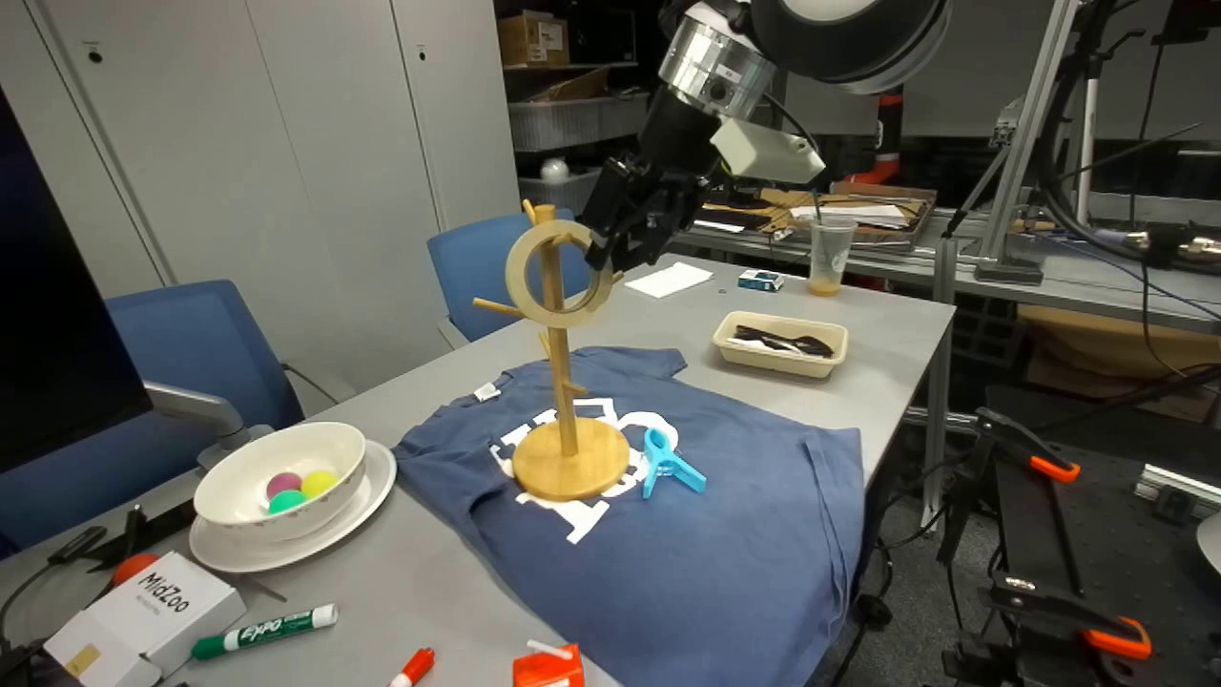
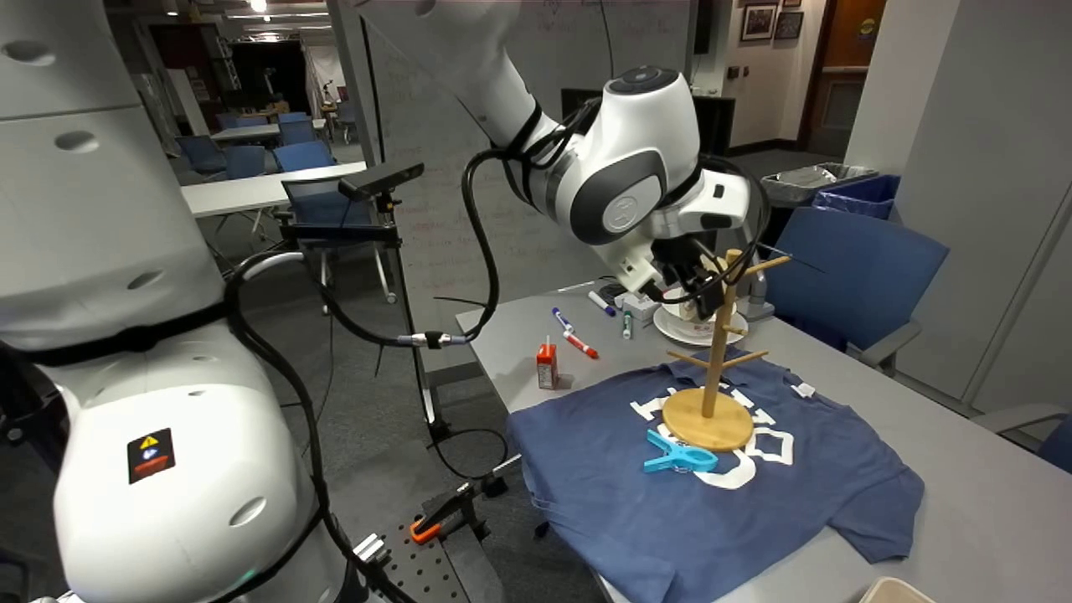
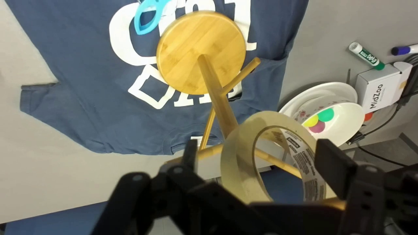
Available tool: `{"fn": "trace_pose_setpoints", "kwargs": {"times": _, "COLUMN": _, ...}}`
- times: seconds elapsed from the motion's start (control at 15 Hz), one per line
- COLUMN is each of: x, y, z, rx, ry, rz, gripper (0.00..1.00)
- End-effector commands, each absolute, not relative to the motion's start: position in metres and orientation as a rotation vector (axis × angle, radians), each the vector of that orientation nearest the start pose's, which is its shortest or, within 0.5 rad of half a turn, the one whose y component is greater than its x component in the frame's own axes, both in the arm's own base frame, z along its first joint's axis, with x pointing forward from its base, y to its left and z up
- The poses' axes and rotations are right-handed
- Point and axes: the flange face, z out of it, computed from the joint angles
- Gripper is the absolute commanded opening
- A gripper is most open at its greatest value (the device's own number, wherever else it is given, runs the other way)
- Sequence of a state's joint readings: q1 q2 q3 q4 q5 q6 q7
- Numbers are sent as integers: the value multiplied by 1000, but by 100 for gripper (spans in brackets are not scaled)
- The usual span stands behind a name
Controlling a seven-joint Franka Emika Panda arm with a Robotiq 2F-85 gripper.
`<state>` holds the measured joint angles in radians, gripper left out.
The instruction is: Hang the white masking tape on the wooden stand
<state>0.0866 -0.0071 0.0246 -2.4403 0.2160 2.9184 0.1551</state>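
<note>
The wooden stand (image 1: 563, 382) stands upright on the blue shirt, with its round base and several side pegs; it also shows in an exterior view (image 2: 718, 356) and the wrist view (image 3: 214, 86). The white masking tape (image 1: 516, 277) is upright at the stand's top, its ring around a peg near the upper inner rim. In the wrist view the tape (image 3: 241, 163) lies between the fingers. My gripper (image 3: 261, 156) is open, the left finger clearly apart from the tape, the right finger close beside it; contact there cannot be told. In an exterior view the gripper (image 2: 708, 293) largely hides the tape.
A blue clamp (image 1: 668, 465) lies beside the base on the shirt (image 1: 706, 553). A white bowl (image 1: 343, 468) with coloured balls stands on a plate. A tray (image 1: 782, 361) with dark utensils, markers (image 1: 267, 630), a white box (image 1: 153, 611) and a red carton (image 2: 547, 366) are on the table.
</note>
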Motion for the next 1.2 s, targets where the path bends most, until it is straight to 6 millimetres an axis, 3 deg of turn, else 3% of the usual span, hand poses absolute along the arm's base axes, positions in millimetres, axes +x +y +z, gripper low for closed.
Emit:
{"fn": "trace_pose_setpoints", "kwargs": {"times": 0.0, "x": 519, "y": 43, "z": 356, "rx": -2894, "ry": 335, "rz": -659, "gripper": 100}}
{"fn": "trace_pose_setpoints", "kwargs": {"times": 0.47, "x": 509, "y": 32, "z": 367, "rx": -2995, "ry": 204, "rz": -504, "gripper": 100}}
{"fn": "trace_pose_setpoints", "kwargs": {"times": 1.13, "x": 492, "y": 2, "z": 426, "rx": -3098, "ry": 84, "rz": -694, "gripper": 100}}
